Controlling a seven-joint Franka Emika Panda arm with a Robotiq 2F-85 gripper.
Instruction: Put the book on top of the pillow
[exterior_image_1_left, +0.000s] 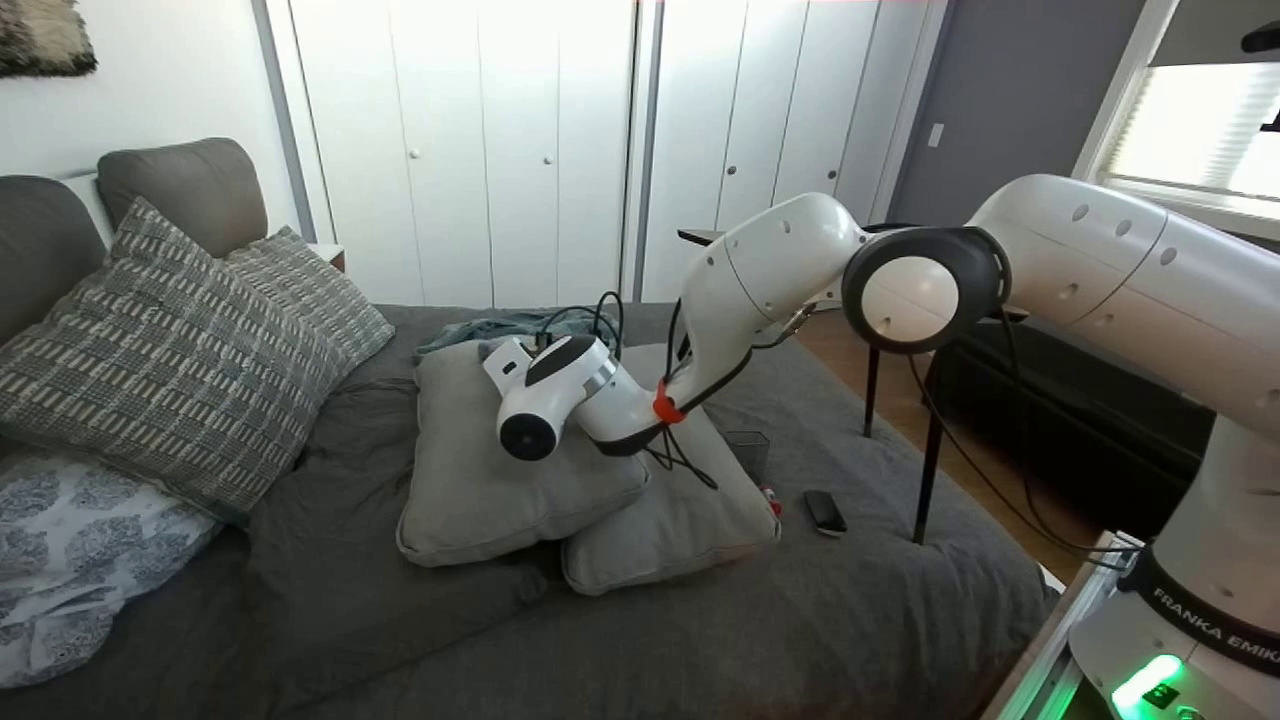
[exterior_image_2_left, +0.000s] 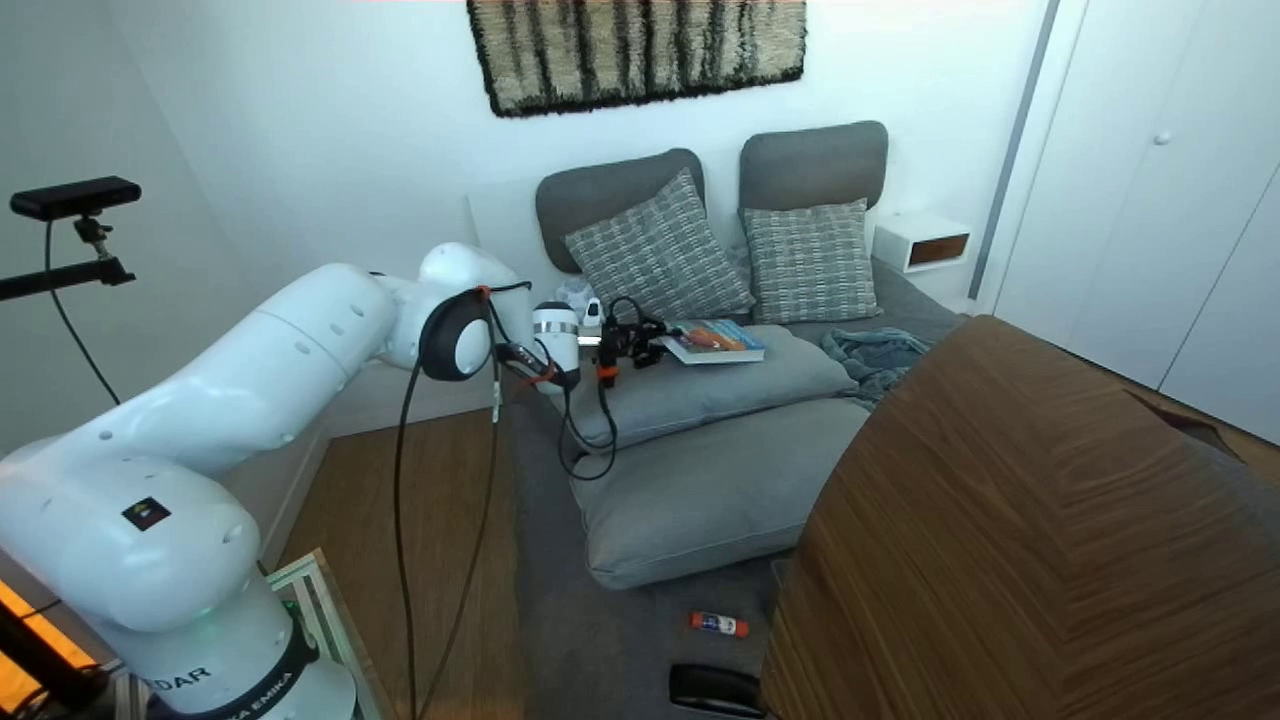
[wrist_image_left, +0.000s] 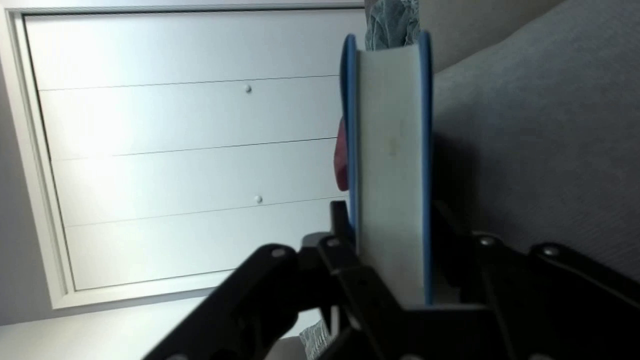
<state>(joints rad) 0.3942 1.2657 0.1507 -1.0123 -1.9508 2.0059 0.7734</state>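
Observation:
The book (exterior_image_2_left: 716, 342) is thick, with blue edges and a colourful cover. It lies roughly flat over the upper light-grey pillow (exterior_image_2_left: 730, 390); I cannot tell whether its underside touches the fabric. That pillow (exterior_image_1_left: 500, 500) overlaps a second, similar pillow (exterior_image_2_left: 720, 490). My gripper (exterior_image_2_left: 668, 338) holds the book's near side. In the wrist view my fingers (wrist_image_left: 389, 206) are closed against both covers of the book (wrist_image_left: 392, 150), and grey pillow fabric (wrist_image_left: 540, 150) shows beside it with a dark shadow. In an exterior view the arm's wrist hides the gripper and the book.
Two grey checked pillows (exterior_image_2_left: 660, 255) lean at the headboard. A blue-green cloth (exterior_image_2_left: 875, 355) lies beyond the grey pillows. A brown wooden table (exterior_image_2_left: 1050, 540) stands over part of the bed. A glue stick (exterior_image_2_left: 718, 624) and a black object (exterior_image_2_left: 715, 690) lie on the bed. Cables hang from the arm.

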